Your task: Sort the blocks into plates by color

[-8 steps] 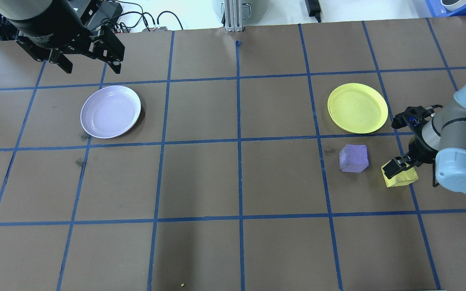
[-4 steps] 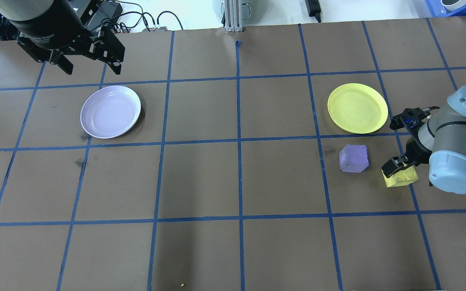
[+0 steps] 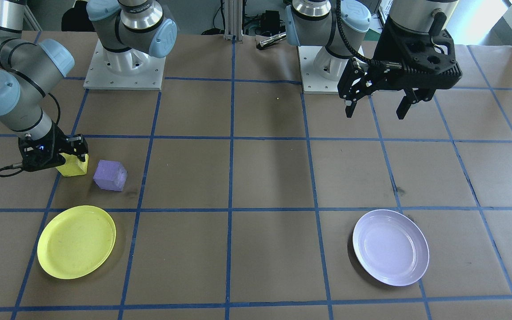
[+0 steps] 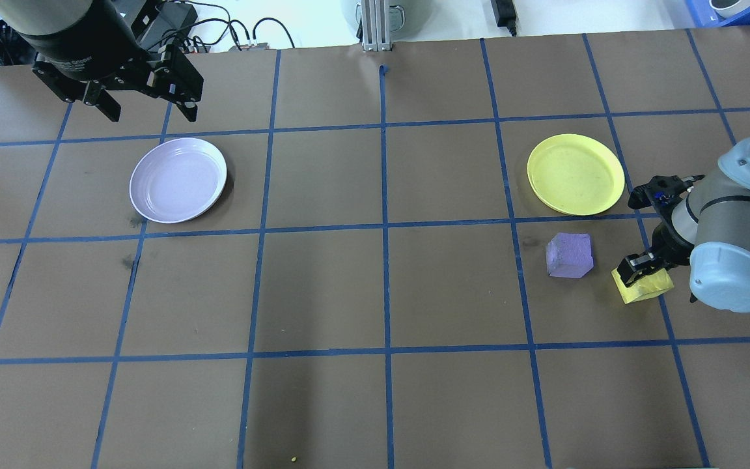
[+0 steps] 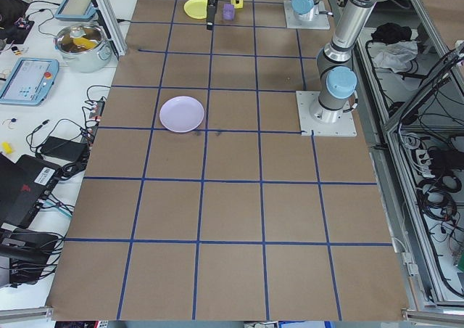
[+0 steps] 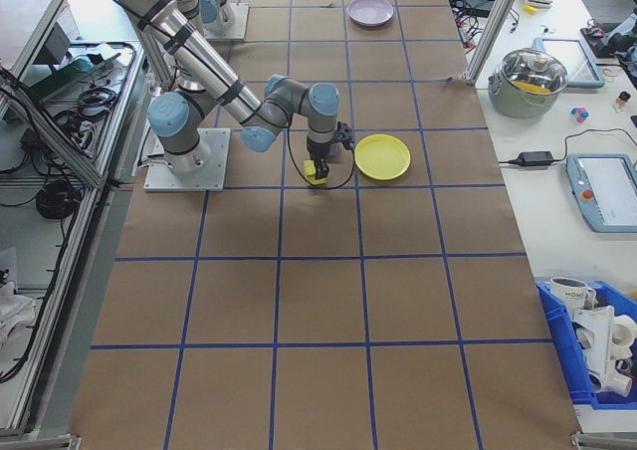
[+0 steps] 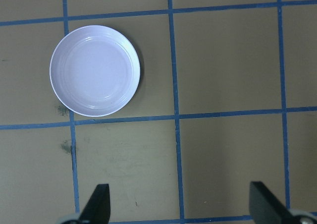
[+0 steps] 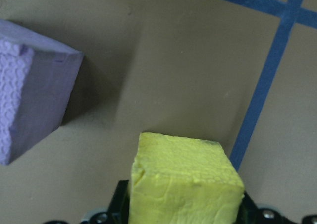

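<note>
The small rough yellow foam cube [image 4: 642,286] is clamped between the fingers of the right pincer [image 4: 638,273]. In the right wrist view the cube fills the gap between the black jaws, so the grip looks seated. Whether the cube rests on the brown paper-covered surface [image 4: 381,293] or is just clear of it cannot be told. It sits near the robot's side of the round bright yellow plastic plate [image 4: 575,174], apart from the rim, so only a short carry should be needed.

The light purple foam cube [image 4: 569,256] lies loose on the surface, just beside the yellow cube and not touching it. A straight lift is probably safest to avoid nudging it.

The left pincer [image 3: 376,109] is held wide open and empty, raised above the surface near the round pale lavender glossy plate [image 4: 178,180]. The plate is seen whole and empty in the left wrist view, likely parked there to keep the arm out of the way. Both plates are empty; no block is sorted yet.
</note>
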Robot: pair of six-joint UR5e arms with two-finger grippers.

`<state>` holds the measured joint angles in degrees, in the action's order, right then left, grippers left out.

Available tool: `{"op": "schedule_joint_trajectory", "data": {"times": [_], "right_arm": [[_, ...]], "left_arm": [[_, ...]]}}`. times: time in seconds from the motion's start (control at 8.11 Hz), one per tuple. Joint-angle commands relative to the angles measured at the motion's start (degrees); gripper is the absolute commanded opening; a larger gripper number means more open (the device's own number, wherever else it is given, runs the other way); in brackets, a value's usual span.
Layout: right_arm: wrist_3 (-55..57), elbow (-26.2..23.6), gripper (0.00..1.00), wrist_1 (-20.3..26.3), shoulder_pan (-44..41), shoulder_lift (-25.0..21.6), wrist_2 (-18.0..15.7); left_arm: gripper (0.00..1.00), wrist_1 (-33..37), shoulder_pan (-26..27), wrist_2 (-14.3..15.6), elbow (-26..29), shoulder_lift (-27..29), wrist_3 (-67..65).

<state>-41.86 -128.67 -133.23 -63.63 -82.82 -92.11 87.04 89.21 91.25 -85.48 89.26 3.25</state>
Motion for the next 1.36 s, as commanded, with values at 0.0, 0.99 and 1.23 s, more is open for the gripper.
{"op": "schedule_joint_trajectory", "data": {"times": [0.0,0.99,1.23], "right_arm": [[1.5,0.4,0.46,0.6,0.0,-0.1,0.0],[26.7,26.1,0.5,16.2,-11.5,11.9,1.1],[26.7,26.9,0.53,11.8,-11.9,13.4,1.1]], "left_arm": [[1.0,0.0,0.0,0.1,0.0,0.1,0.0],[1.0,0.0,0.0,0.0,0.0,0.1,0.0],[1.0,0.0,0.0,0.0,0.0,0.2,0.0]]}}
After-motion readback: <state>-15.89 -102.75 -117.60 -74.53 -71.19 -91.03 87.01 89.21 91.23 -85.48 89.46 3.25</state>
